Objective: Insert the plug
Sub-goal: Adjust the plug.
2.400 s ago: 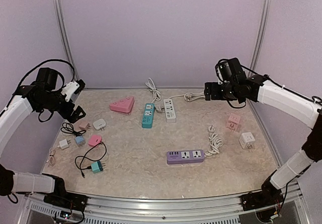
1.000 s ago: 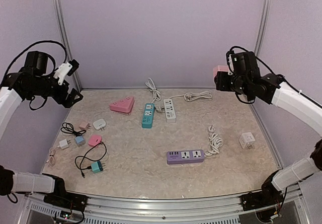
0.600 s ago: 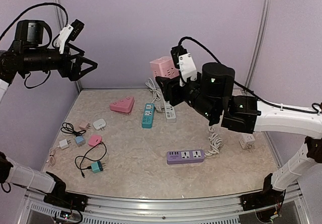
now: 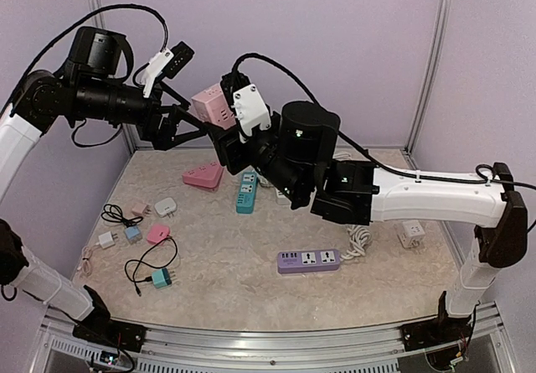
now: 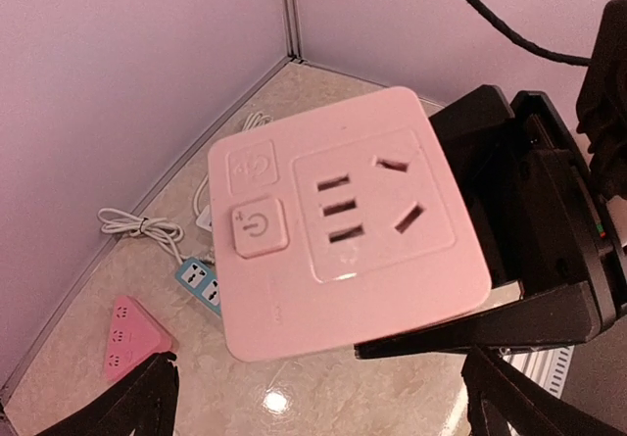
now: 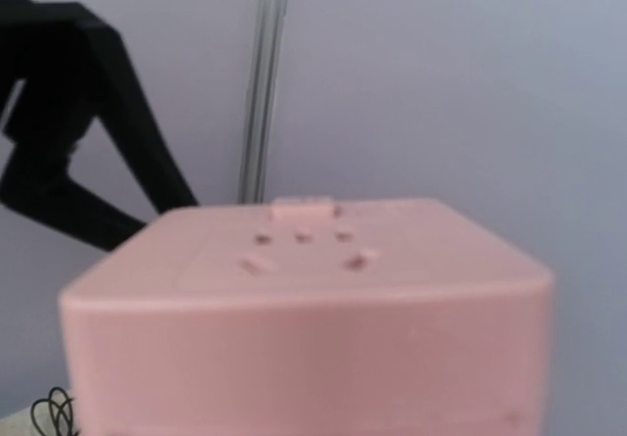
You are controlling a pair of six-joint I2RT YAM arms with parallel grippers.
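Observation:
A pink cube socket (image 4: 209,105) hangs high over the table's back left, and my right gripper (image 4: 219,130) is shut on it. In the left wrist view the pink cube socket (image 5: 343,220) shows a face with a power button and slots, with the right gripper's black fingers (image 5: 529,260) behind it. It fills the right wrist view as a pink block (image 6: 304,318) that hides the fingers. My left gripper (image 4: 186,126) is open, facing the cube and close to it, its fingertips (image 5: 147,402) apart and holding nothing. Several small plugs with cables (image 4: 157,234) lie on the table at the left.
On the table lie a pink triangular strip (image 4: 203,175), a teal strip (image 4: 245,192), a purple strip (image 4: 308,261) with a coiled cord (image 4: 358,237), and a white cube (image 4: 410,234). Metal corner posts (image 4: 434,54) and purple walls enclose it.
My right arm has swung from the back right across to the upper left, carrying the pink cube. My left arm has risen and turned toward the cube.

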